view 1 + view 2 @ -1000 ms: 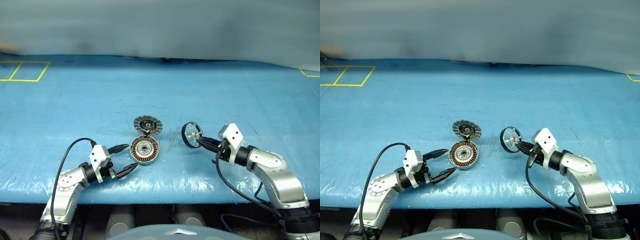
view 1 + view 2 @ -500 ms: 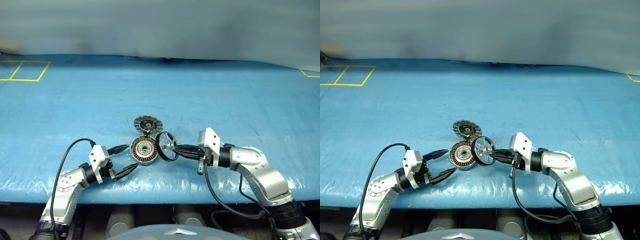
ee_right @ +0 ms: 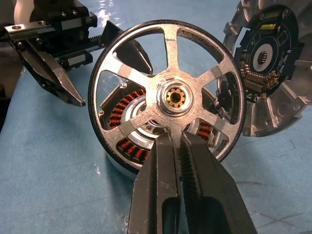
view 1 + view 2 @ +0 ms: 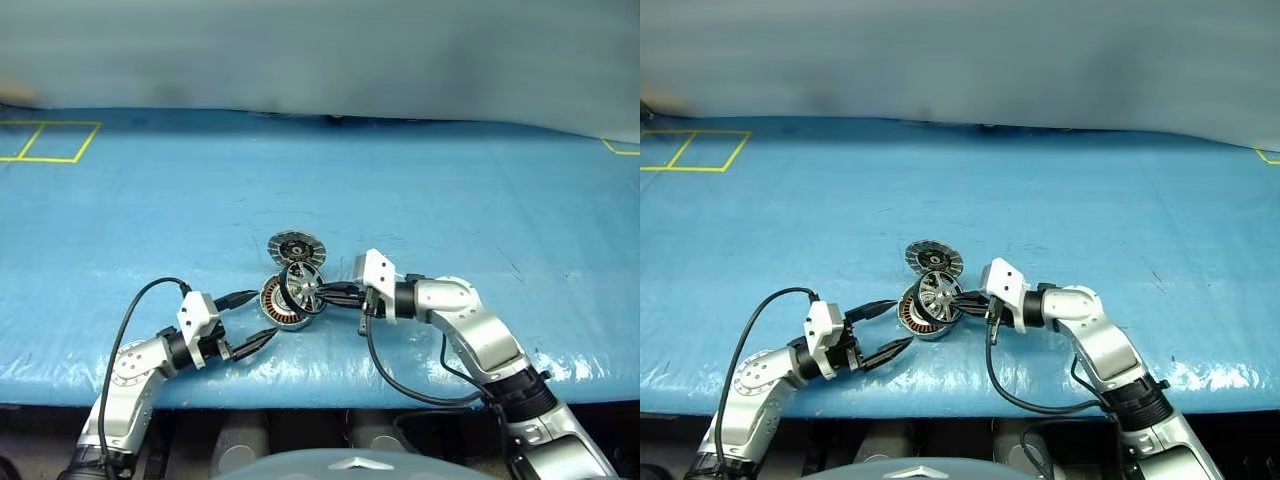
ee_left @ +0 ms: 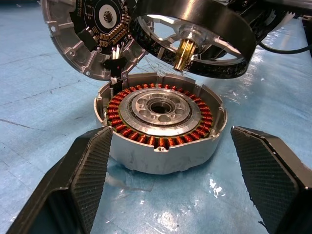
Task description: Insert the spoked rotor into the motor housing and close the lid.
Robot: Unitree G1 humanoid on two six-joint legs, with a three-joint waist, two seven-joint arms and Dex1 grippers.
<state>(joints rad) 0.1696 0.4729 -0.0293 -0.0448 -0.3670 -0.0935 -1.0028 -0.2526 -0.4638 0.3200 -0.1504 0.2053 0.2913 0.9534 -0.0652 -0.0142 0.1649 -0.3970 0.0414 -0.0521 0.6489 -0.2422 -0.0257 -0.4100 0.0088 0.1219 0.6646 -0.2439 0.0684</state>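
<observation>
The right gripper [image 3: 178, 139] has its two fingers pressed together on one spoke of the spoked rotor [image 3: 165, 95], close under the hub, and carries the rotor in the air. The rotor hangs tilted, partly above and partly to the right of the motor housing [image 5: 161, 122], not seated in it. In the left wrist view a gap is seen between the dark rim of the rotor and the copper windings below it.

The housing stands on the blue table cover [image 4: 450, 200] near the front edge. In the right wrist view the rotor hides most of it; only pieces of the windings show between the spokes. In the head views the rotor covers the right part of the housing.

The lid [image 4: 296, 246] is folded open behind the housing, with its segmented face and dark centre turned up. Its joint with the housing is small and hard to make out, and the rotor cuts off one edge of it.

The left gripper [image 4: 250, 318] waits just beside the housing on the robot's left with its fingers spread wide, one to each side, holding nothing. I cannot tell if a fingertip touches the housing wall.
</observation>
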